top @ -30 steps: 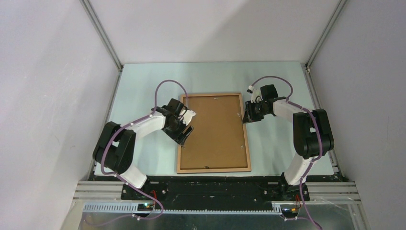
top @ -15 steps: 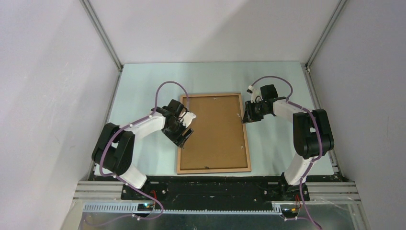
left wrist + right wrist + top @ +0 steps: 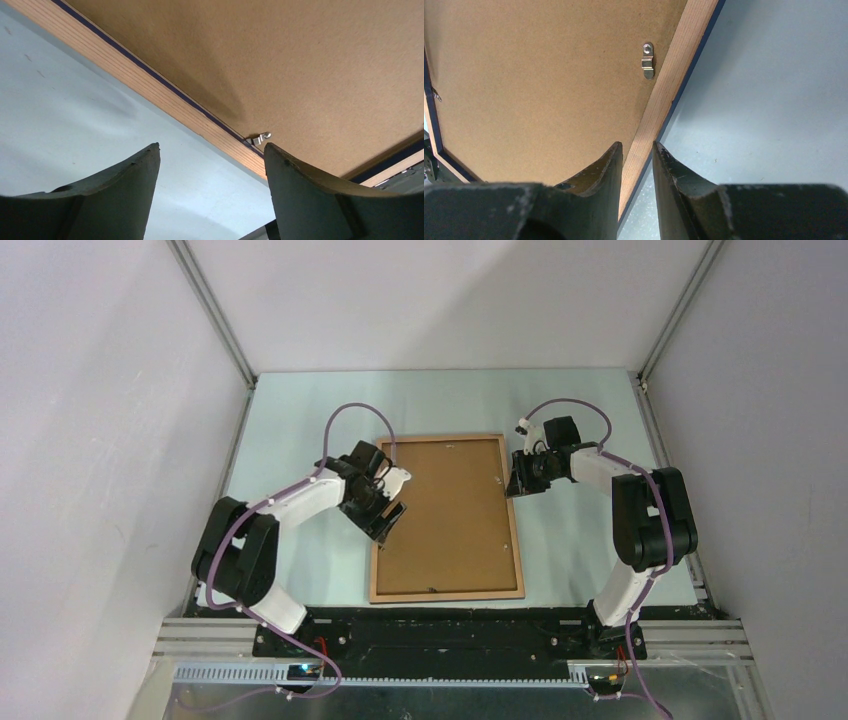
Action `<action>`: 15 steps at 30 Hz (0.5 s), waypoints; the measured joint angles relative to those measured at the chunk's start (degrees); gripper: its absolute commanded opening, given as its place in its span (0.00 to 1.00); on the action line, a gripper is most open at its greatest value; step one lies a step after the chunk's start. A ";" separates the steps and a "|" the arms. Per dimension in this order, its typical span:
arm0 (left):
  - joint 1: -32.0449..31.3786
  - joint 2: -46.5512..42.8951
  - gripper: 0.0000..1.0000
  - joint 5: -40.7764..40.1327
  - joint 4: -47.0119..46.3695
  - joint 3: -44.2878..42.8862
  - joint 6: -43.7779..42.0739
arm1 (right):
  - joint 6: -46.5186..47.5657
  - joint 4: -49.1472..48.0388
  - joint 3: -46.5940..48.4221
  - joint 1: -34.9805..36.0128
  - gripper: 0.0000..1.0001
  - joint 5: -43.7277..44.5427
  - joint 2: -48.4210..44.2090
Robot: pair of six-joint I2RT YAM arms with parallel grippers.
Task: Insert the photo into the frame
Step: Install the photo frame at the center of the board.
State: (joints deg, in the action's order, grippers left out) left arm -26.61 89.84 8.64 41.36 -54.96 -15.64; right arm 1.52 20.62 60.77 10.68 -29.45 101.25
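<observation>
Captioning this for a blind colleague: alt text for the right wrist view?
The right gripper has its jaws closed on the frame rail. The frame lies face down on the table, brown backing board up, with a small metal clip.

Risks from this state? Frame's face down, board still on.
1. Right gripper pinches the frame rail; lifting from one edge could tilt it and shift the backing board.
2. Left gripper is open over the left rail beside a small clip; closing there could snag it.
3. The photo isn't visible in any view.
</observation>
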 measured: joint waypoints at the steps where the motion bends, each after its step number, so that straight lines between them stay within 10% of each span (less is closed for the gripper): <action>1: 0.00 0.00 0.81 0.13 -0.02 -0.50 0.02 | 0.00 0.00 0.00 -0.04 0.33 0.00 0.00; 15: 0.00 2.38 0.81 0.13 -0.15 -3.85 -0.11 | 0.00 0.02 0.00 -0.57 0.33 -0.85 0.00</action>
State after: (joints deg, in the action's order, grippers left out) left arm -26.61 92.23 8.78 41.21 -58.81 -15.75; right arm 1.52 20.64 60.77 10.11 -30.30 101.25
